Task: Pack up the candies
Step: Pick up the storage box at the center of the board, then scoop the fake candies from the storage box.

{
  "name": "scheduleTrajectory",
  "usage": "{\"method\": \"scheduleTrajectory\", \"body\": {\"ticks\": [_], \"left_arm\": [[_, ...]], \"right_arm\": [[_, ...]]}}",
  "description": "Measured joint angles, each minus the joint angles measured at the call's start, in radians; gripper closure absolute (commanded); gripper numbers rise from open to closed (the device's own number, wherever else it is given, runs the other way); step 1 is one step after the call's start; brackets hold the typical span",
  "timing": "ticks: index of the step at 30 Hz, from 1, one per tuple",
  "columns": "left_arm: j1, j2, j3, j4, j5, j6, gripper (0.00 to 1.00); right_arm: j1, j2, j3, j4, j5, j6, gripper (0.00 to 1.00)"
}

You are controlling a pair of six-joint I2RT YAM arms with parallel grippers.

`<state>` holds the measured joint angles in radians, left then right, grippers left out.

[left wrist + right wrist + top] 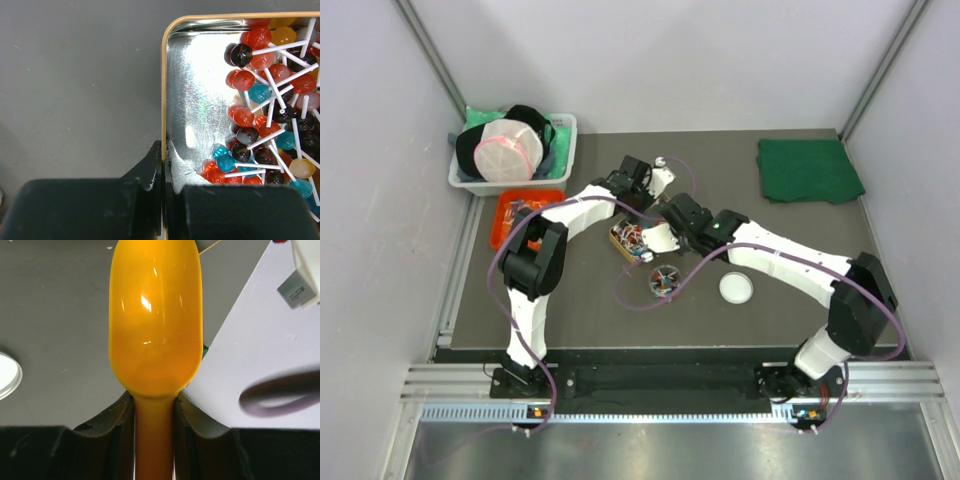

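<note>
Top external view: beyond the metal rail [650,385] at the near edge lies a dark grey table [590,325] between pale walls. On it are a white lid [736,288] and a small round dish [651,288], with a green cloth [807,168] and a white basket [567,140] farther back. The left gripper [163,165] is pinched tight on the side wall of the tin [195,100], which holds the candies [270,100]. The right gripper [153,410] clamps the orange scoop [155,315] by its handle.
</note>
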<state>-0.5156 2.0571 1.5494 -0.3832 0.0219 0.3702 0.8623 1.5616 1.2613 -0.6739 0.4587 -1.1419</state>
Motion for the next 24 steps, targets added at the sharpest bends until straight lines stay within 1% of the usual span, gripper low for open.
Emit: {"method": "scheduleTrajectory", "body": {"ticks": [10,24], "left_arm": [[-0.039,-0.026,-0.006,-0.01,-0.026,0.029,1.0],[-0.043,-0.042,-0.029,-0.006,-0.047,0.108,1.0]], "right_arm": [[0.0,0.102,0.052,0.014,0.063,-0.074,1.0],[0.001,0.223,0.11,0.027,0.108,-0.181,1.0]]}}
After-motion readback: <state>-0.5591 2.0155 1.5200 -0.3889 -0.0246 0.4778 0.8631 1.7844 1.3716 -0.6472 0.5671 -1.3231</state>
